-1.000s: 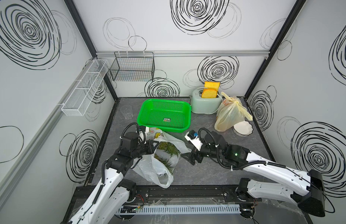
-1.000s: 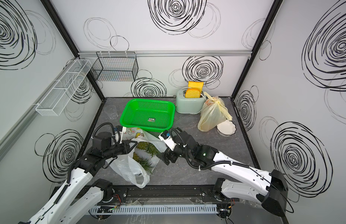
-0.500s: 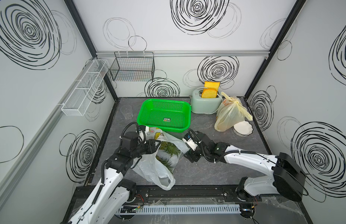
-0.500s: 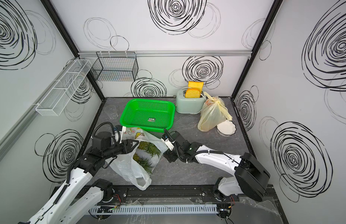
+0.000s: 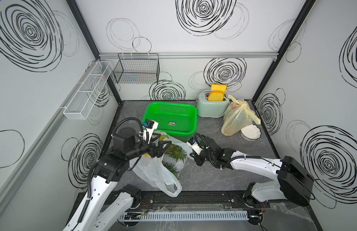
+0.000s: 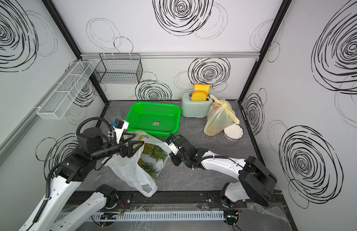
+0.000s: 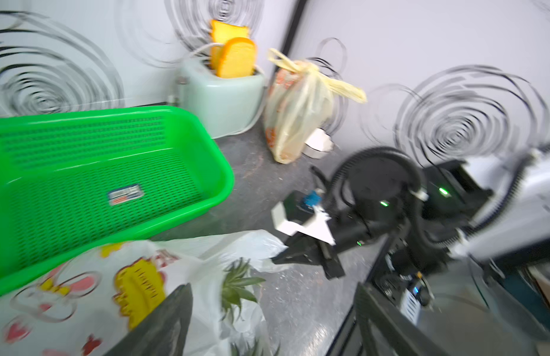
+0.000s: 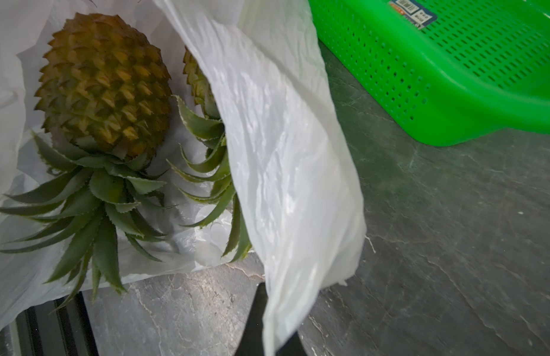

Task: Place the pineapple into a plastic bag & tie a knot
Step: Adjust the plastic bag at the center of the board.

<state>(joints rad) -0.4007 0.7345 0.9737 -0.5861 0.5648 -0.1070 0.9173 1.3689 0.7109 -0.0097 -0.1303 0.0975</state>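
Note:
A white plastic bag (image 5: pixel 153 174) (image 6: pixel 129 172) with cartoon prints lies on the dark table, its mouth towards the front right. Inside it lies a pineapple (image 8: pixel 104 89), leaves towards the mouth. A second pineapple (image 8: pixel 199 83) is half hidden behind the bag's film. Their green leaves (image 5: pixel 175 154) show in both top views. My left gripper (image 5: pixel 162 148) (image 7: pixel 273 323) stands open at the bag's left rim, the film against one finger (image 7: pixel 162 323). My right gripper (image 5: pixel 193 155) (image 8: pixel 270 333) is shut on a flap of the bag's (image 8: pixel 283 154) right edge.
A green basket (image 5: pixel 169 104) stands just behind the bag. A mint toaster (image 5: pixel 211 108) with bread, a knotted yellow bag (image 5: pixel 237 118) and a white dish (image 5: pixel 250 133) are at the back right. Wire baskets (image 5: pixel 137 72) hang on the walls.
My left gripper has opened and let go of the bag. My right gripper has turned at the bag's edge and shut on it.

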